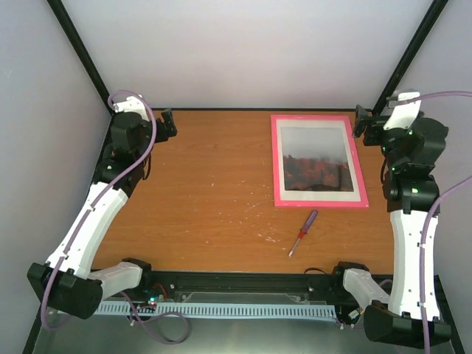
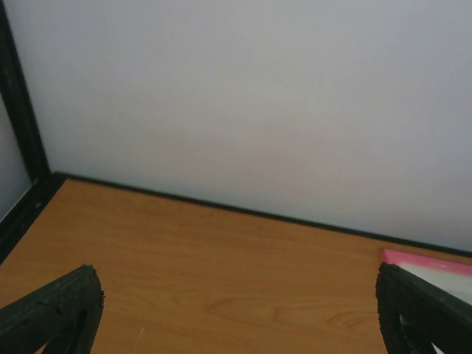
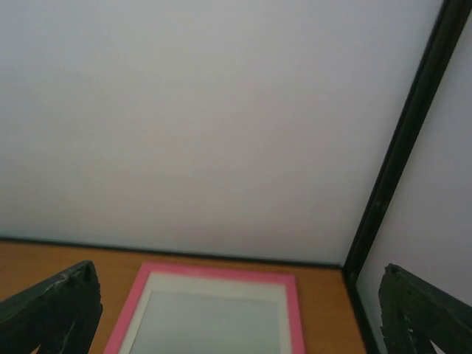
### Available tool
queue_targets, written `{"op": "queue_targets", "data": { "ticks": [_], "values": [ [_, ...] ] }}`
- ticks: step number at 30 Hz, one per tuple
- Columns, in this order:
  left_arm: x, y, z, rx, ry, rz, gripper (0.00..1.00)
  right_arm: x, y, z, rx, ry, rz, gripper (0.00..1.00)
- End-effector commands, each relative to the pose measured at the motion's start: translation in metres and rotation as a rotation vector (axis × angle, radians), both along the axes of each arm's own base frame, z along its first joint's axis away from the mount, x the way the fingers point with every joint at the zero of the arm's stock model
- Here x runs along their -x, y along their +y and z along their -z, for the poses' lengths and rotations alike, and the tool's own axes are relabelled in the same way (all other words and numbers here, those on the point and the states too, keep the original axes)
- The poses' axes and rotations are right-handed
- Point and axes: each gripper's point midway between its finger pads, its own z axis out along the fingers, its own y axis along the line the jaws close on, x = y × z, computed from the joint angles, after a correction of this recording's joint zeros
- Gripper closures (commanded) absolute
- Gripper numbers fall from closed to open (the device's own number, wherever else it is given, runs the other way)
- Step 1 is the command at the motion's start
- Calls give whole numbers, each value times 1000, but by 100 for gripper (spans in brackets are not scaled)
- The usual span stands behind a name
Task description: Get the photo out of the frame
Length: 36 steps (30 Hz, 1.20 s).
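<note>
Your frame (image 1: 276,162) lies flat and face up on the far right part of the table (image 1: 199,199). Its long axis runs near to far, and the near end leans slightly to the right. The photo (image 1: 316,156) sits inside it with the grey sky at the far end and the red-orange trees toward you.

The frame is a thin, bright pink rectangle. A pale margin shows between the print and the pink rim, widest along the near edge. In the right wrist view you see one short pink end of it, with the pale margin and grey print inside.

A small screwdriver (image 1: 303,232) lies near the frame's near edge but apart from it. Its red and purple handle points far right and its tip near left.

The table is orange-brown wood grain with pale scuffs around the middle. Plain white walls (image 1: 243,51) close in the left, far and right sides, with black posts (image 1: 77,48) in the far corners.

Your left jaws stand spread wide at the far left corner, well apart from the frame and gripping nothing. Your right jaws are also spread wide and empty, just beside the frame's far right corner.
</note>
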Motion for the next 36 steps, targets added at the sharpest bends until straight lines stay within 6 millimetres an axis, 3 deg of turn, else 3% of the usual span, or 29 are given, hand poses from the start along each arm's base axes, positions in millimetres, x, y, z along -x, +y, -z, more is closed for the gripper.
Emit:
{"op": "queue_targets", "data": {
  "ticks": [1,11,14,18,21,23,29,31,33,36],
  "values": [
    [5,17,11,71,-5,2,0,-14,16,45,-23,103,-80,0],
    [6,30,83,206,110,82,0,-14,58,163,33,367,-312,0],
    [5,22,84,134,95,82,0,-7,72,193,49,440,-402,0],
    [0,-7,70,-83,34,53,0,0,84,224,39,526,-479,0],
    [-10,-40,60,-125,64,107,0,3,91,237,-2,574,-517,0],
    [-18,-73,62,-127,99,210,0,4,96,239,-32,594,-544,0],
    [-19,-170,44,9,36,605,2,3,102,223,-100,544,-551,0],
    [-16,-199,49,20,52,682,10,3,94,230,-97,532,-502,0],
    [-14,-228,69,9,126,712,18,-1,80,235,-92,528,-415,0],
    [9,-278,98,24,216,810,28,-4,64,234,-119,516,-332,0]
  ]
}}
